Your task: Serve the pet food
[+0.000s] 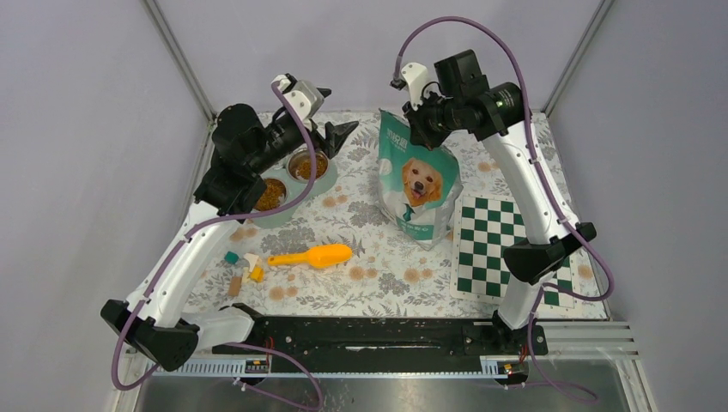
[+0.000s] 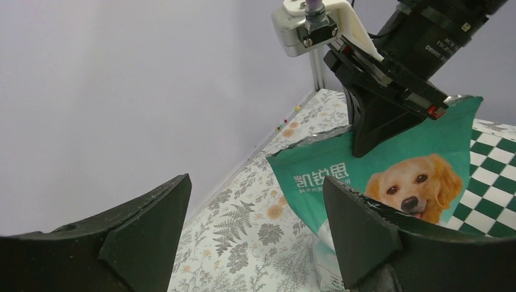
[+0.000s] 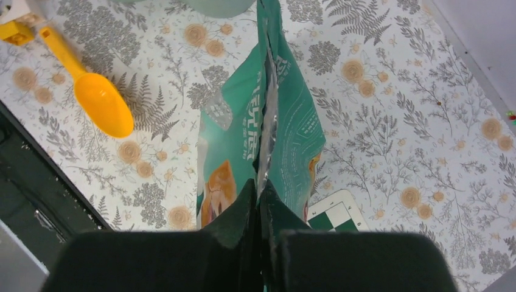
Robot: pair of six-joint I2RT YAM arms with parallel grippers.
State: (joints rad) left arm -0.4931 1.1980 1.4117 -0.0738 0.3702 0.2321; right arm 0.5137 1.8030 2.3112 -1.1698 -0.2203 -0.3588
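Pet food: the brown kibble lies in both cups of the double bowl, at the far left part of the table. The left arm covers part of the bowl in the top view.
Food bag: a green food bag with a picture of a golden dog stands upright near the middle of the flowered cloth, to the right of the bowl and apart from it. In the right wrist view a thin silver line shows along its top edge.
Right gripper: the right gripper comes from above, and its two fingers are pressed together on the top edge of the food bag, holding it.
Left gripper: the left gripper has its fingers wide apart and nothing is between them. It hangs in the air beside the far cup of the bowl and points toward the food bag without touching it.
Scoop: an orange scoop lies flat on the cloth in front of the bowl, handle to the left; no gripper touches it.
Blocks: a few small coloured blocks lie just beside the end of the scoop handle.
Checkered mat: a green and white checkered mat lies flat at the right; the bag's lower corner stands at its left edge.
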